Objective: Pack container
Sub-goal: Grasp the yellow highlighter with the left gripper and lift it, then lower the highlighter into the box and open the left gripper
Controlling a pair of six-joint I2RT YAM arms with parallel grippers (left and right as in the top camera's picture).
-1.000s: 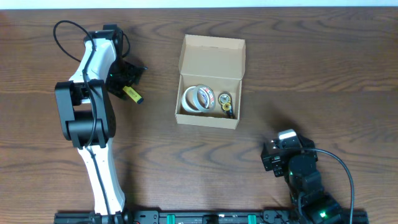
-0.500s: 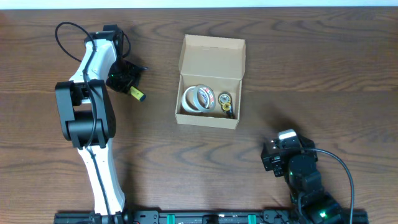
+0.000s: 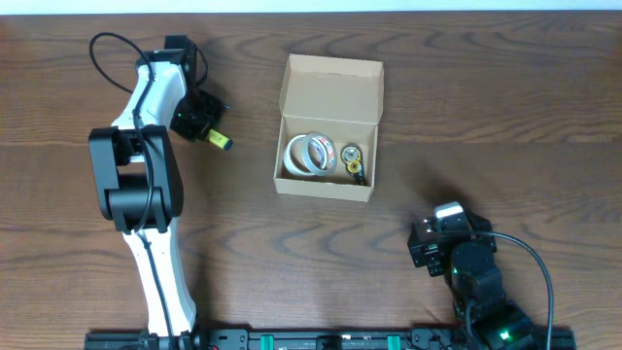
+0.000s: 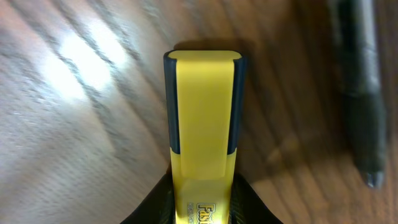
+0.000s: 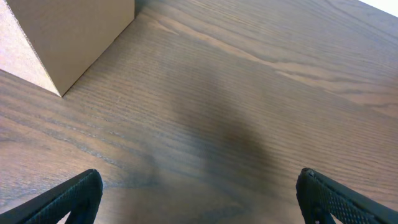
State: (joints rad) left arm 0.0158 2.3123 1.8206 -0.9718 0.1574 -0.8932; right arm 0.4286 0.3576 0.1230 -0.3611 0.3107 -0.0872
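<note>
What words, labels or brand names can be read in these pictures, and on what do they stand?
"Fas", cut off by the frame edge: on the yellow highlighter.
Print on the tape rolls in the cardboard box: too small to read.

Dark brown wood-grain tabletop (image 3: 505, 126), filling nearly the whole overhead view; pale strip (image 3: 311, 4) beyond its far edge; bright glare patch (image 4: 81, 56) on the grain.
</note>
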